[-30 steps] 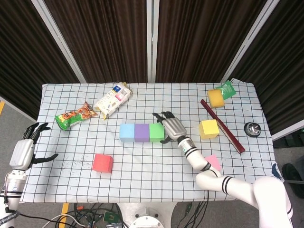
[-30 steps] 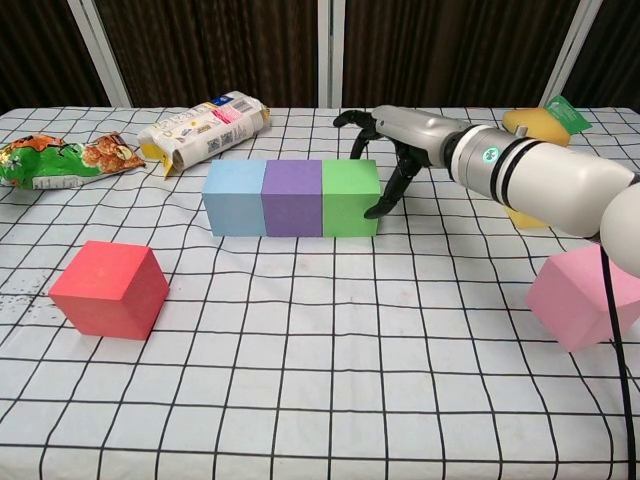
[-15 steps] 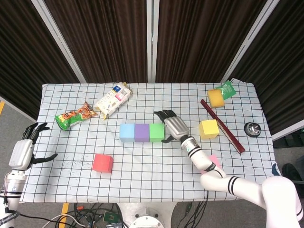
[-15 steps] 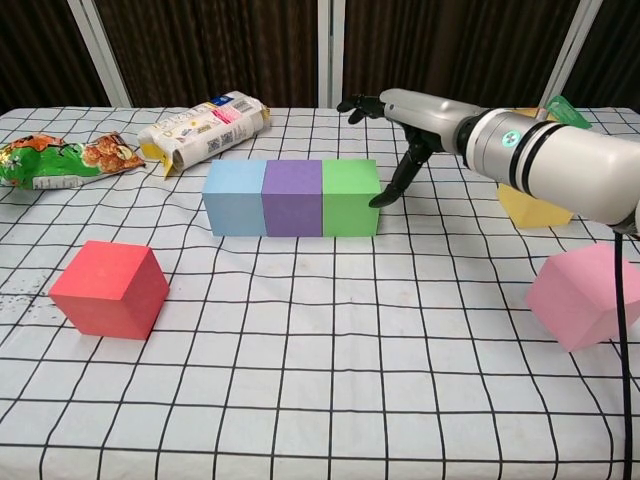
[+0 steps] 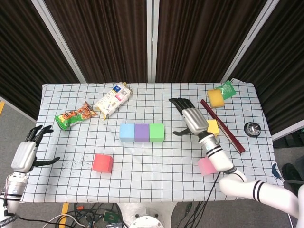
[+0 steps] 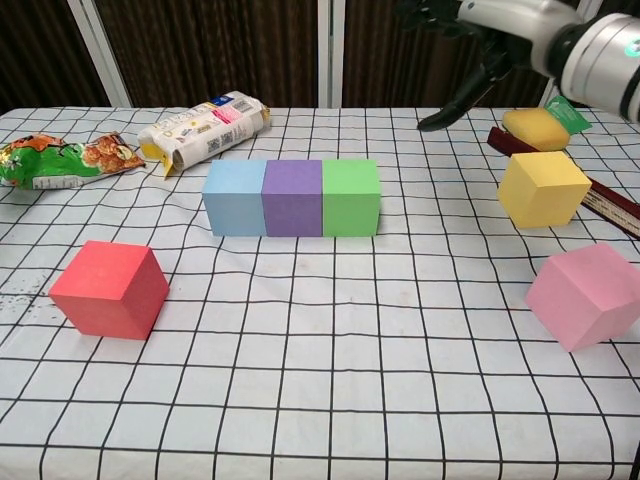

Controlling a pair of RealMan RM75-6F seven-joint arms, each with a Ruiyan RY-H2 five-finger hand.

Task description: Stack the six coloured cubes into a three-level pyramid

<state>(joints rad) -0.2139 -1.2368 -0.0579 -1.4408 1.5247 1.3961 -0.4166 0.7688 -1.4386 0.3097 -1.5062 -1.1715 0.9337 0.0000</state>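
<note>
Right hand [image 5: 192,119] hovered empty with fingers spread, at 3 o'clock from the green cube [image 5: 156,132]. Left hand [image 5: 26,154] was likewise empty and spread, off the table's [image 5: 142,166] 9 o'clock edge.

The right hand [image 5: 191,120] covers much of the yellow cube [image 5: 213,127] in the head view, and its forearm overlaps the blurred pink cube [image 5: 205,166]. In the chest view the top edge crops that hand; the left edge crops the snack packet [image 6: 55,160].
</note>
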